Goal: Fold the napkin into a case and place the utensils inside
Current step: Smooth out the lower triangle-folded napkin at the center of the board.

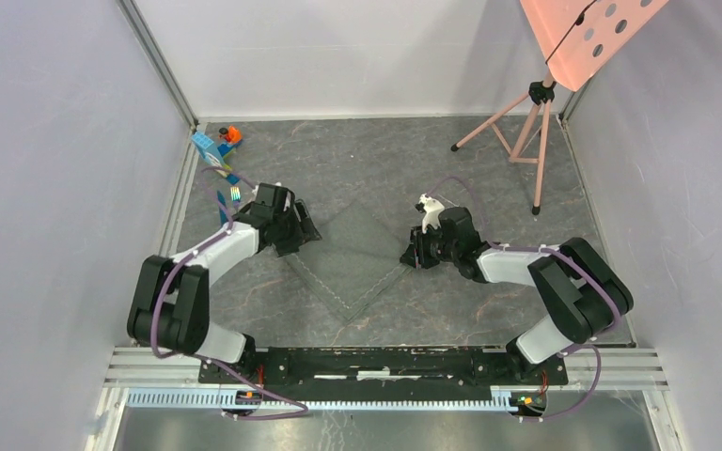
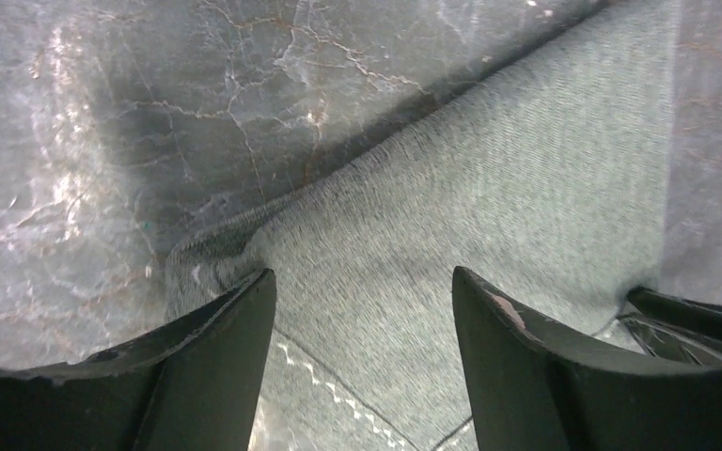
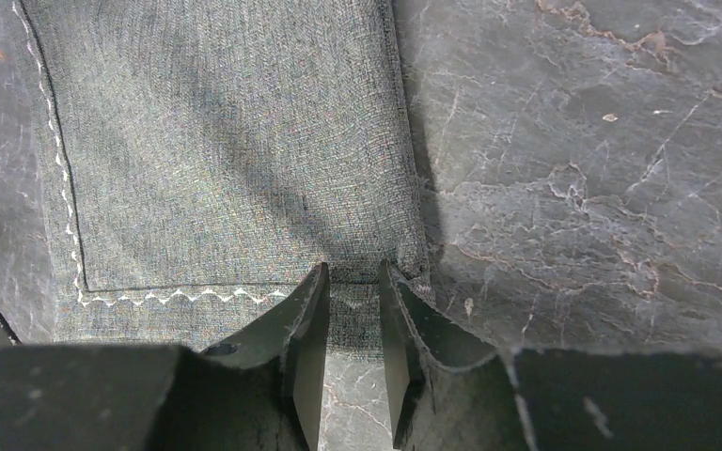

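The dark grey napkin [image 1: 353, 263] lies as a layered diamond mid-table. My left gripper [image 1: 303, 230] is at its left corner. In the left wrist view it [image 2: 362, 272] stands open, fingers wide over the cloth [image 2: 489, 188], nothing between them. My right gripper [image 1: 412, 254] is at the right corner. Its jaws [image 3: 353, 266] stand a narrow gap apart across the cloth's [image 3: 226, 141] edge, beside a thick folded edge. The cloth there lies flat. The fork's rainbow head [image 1: 235, 194] shows at the far left. A slim blue piece [image 1: 225, 210] beside it may be the knife.
Blue and orange toy blocks [image 1: 211, 143] stand in the back left corner. A pink tripod [image 1: 526, 132] with a perforated pink board [image 1: 588, 33] stands at the back right. Grey walls close in both sides, and a rail [image 1: 385, 362] runs along the near edge.
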